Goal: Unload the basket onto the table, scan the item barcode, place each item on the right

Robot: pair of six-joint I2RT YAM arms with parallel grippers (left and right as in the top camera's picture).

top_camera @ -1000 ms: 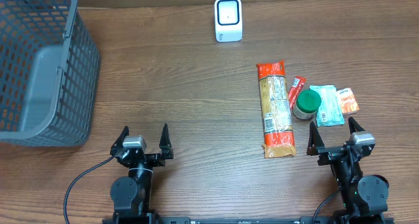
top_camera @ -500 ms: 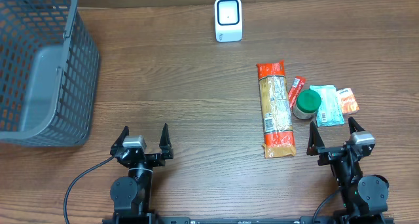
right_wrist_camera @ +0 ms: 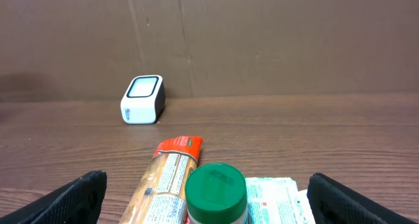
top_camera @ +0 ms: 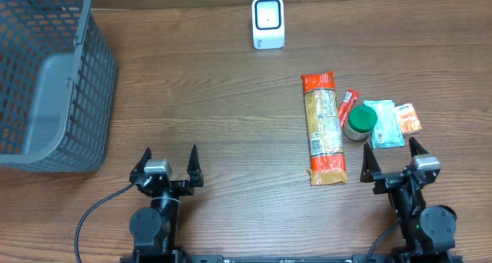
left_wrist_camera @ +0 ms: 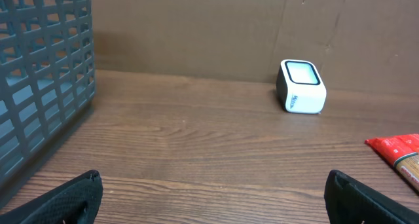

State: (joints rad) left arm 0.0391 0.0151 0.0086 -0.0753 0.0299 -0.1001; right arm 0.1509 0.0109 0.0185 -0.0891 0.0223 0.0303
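Basket point(top_camera: 96, 94) far left; jar point(top_camera: 359, 123) beside pasta point(top_camera: 323, 128)

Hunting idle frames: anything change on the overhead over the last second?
Nothing visibly changed. The left gripper and right gripper stay open and empty at the near edge; the pasta packet, green-lidded jar, scanner and basket lie where they were.

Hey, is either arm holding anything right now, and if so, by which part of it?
Nothing is held. The left end effector and the right end effector are both open and empty. The pasta packet and the green-lidded jar sit untouched.
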